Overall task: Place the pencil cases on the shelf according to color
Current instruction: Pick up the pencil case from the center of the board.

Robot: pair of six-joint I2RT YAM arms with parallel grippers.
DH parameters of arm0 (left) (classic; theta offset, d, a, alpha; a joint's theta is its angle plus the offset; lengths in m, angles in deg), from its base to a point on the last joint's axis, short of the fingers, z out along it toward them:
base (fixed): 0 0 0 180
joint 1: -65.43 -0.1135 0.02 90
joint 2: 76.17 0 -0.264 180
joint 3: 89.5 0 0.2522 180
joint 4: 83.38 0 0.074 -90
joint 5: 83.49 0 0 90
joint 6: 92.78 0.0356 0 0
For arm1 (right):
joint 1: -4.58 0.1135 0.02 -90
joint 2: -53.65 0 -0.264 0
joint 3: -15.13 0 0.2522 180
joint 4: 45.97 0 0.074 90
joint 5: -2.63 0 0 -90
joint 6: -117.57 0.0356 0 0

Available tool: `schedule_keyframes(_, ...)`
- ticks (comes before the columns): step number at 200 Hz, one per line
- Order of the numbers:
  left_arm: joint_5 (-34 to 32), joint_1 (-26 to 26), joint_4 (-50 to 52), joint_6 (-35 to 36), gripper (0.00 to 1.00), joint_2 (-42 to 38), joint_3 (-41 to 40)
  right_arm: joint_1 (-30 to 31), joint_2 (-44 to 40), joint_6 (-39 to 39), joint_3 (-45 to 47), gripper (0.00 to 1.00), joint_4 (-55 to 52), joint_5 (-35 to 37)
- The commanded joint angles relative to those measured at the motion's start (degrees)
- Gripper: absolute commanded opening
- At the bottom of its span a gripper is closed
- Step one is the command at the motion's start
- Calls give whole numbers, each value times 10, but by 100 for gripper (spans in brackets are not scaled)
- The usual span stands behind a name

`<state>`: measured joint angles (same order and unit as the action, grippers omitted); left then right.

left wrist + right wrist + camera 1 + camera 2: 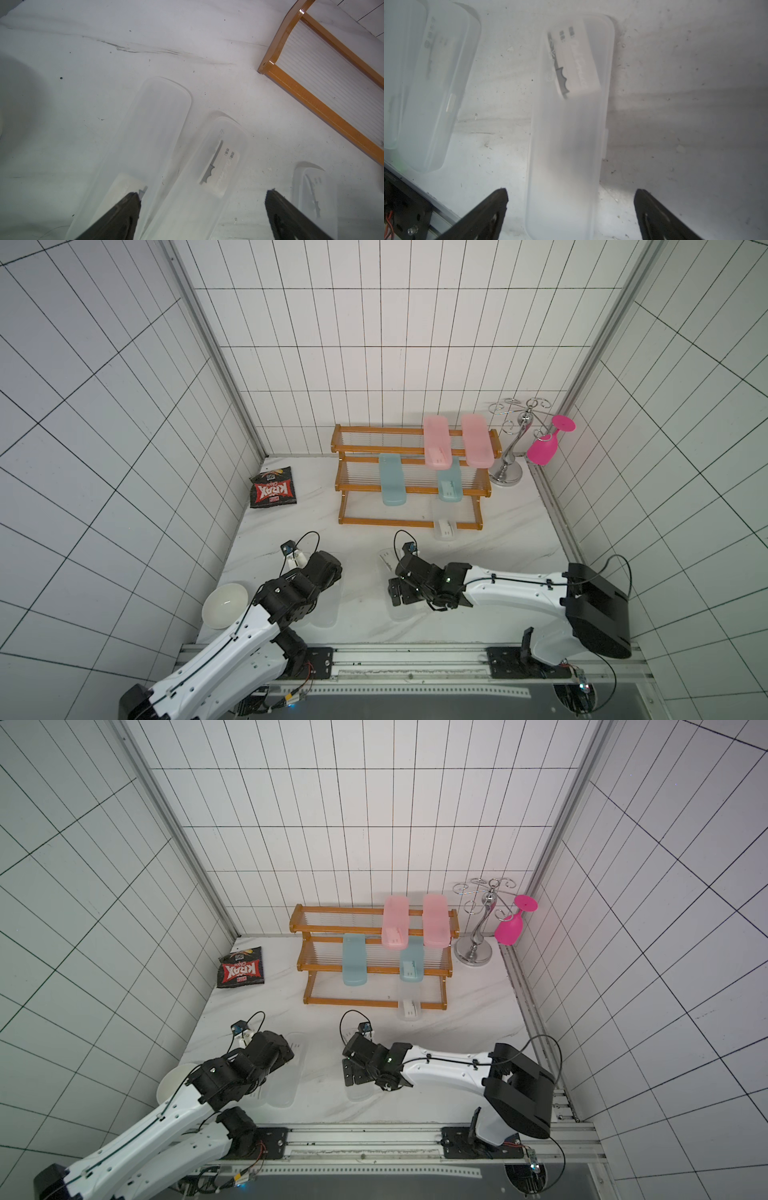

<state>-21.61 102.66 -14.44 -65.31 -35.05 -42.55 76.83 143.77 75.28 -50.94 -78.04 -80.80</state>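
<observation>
Pencil cases (477, 439) are mostly sorted already. The pink cases (436, 443) are sitting on the top tier of the shelf (386, 521) and the teal cases (392, 485) on the middle one. A single clear case (444, 522) is lying at the right end of the bottom tier, poking out over the front rail. Three more clear ones are lying flat on the counter (361, 539) by the arms.

The right pincer (571, 193) is hanging spread wide with nothing in it, straddling the narrow width of the lone case (566, 128), which is resting between its fingers. If I'm reading it right, this is the pickup. I'd be dropping straight down and closing across the narrow sides. I'd also be aiming nearer the middle of its length, since the pincer is sitting over the near end and a long case gripped there will probably droop. The plastic looks slick, so I'm guessing a slow squeeze is the way.

The left pincer (203, 197) is spread wide and empty too, over the two side-by-side cases (153, 128). They're pressed together, maybe overlapping, I can't tell. One finger is hovering over the neighbour rather than bare counter, so I'd be nudging across before descending.

The bottom tier is looking free to the left of the clear one.
</observation>
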Motion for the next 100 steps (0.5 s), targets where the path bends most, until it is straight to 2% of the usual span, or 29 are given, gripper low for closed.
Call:
schedule_keyframes(1, 10, -5, -7, 8, 98, -4, -6, 15, 35, 30, -32, 99, -28, -1)
schedule_keyframes(53, 41, -6, 1, 5, 98, -10, 9, 53, 113, 58, -111, 99, -137, 44)
schedule_keyframes(100, 36, -6, -14, 22, 98, -49, 4, 65, 121, 94, -110, 99, -169, 65)
